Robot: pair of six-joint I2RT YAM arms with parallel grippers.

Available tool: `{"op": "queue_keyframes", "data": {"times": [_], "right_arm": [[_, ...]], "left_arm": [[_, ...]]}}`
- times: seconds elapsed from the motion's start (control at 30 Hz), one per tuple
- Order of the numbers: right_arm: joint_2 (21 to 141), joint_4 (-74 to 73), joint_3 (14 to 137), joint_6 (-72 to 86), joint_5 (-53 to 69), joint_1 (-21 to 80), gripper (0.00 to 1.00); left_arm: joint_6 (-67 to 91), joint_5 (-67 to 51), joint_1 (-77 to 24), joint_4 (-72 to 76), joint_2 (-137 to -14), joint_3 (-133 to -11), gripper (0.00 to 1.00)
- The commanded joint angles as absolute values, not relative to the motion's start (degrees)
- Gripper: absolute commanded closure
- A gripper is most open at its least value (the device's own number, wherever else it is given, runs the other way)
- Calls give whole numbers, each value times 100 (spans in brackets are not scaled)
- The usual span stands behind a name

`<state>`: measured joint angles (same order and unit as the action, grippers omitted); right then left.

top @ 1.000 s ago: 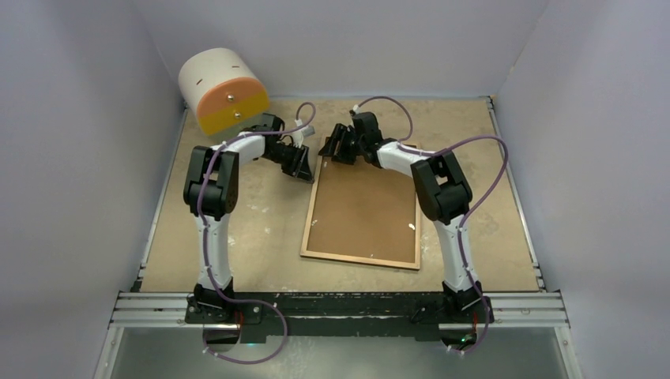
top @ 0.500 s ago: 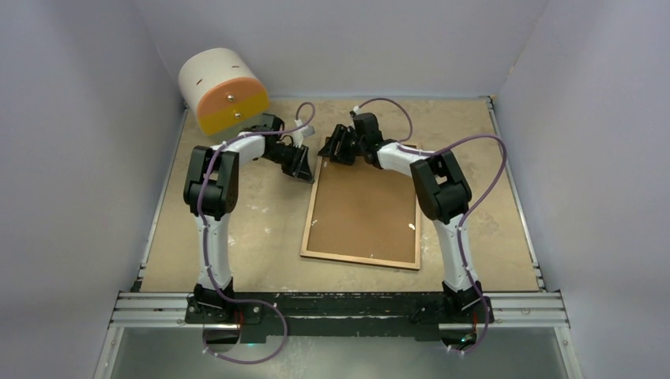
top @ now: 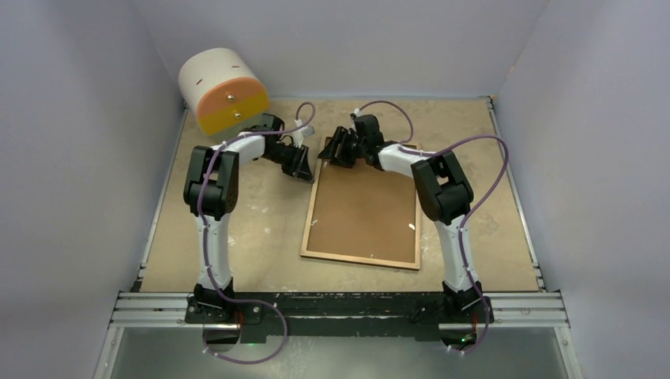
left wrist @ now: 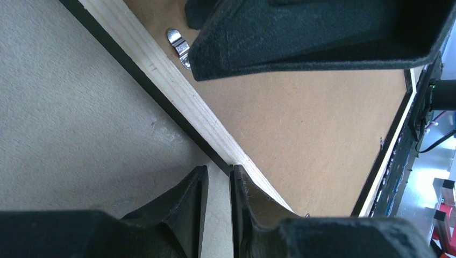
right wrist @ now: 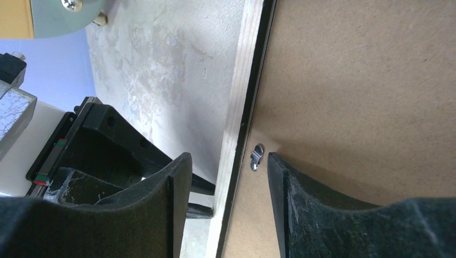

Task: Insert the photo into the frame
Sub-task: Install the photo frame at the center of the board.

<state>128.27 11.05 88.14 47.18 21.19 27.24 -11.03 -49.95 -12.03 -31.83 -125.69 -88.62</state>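
The frame (top: 359,260) lies flat, face down, right of centre on the table (top: 237,229). Its light-wood back rim faces up and a thin black border shows along the outer edge. A brown hardboard backing panel (top: 363,209) fills the opening. A small metal tab (right wrist: 257,157) sits on the panel just inside the rim near the far-left corner.

The left gripper (top: 306,171) is at that corner. Its jaws are drawn to a narrow slit with a strip of bare tabletop between them, beside the rim's outer edge. The right gripper (top: 328,150) is at the far end, jaws spread apart and straddling the rim and the tab.

The tabletop is beige, mottled and worn. A metal rail (top: 340,304) runs along its near edge. Plain pale grey-lilac walls (top: 355,39) enclose three sides. A white cylinder (top: 221,87) with an orange face lies at the far-left corner.
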Motion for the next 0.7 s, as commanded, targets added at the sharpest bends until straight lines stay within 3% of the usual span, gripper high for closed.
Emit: {"op": "queue_keyframes", "data": {"times": [0.0, 0.67], "right_arm": [[12744, 1058, 8733, 4917, 2401, 2775, 43], [12993, 1766, 8534, 5985, 2575, 2785, 44]], "left_arm": [[-1173, -4884, -1274, -3077, -12647, -8837, 76], [-1402, -4826, -1327, -3137, -12636, -8856, 76]]}}
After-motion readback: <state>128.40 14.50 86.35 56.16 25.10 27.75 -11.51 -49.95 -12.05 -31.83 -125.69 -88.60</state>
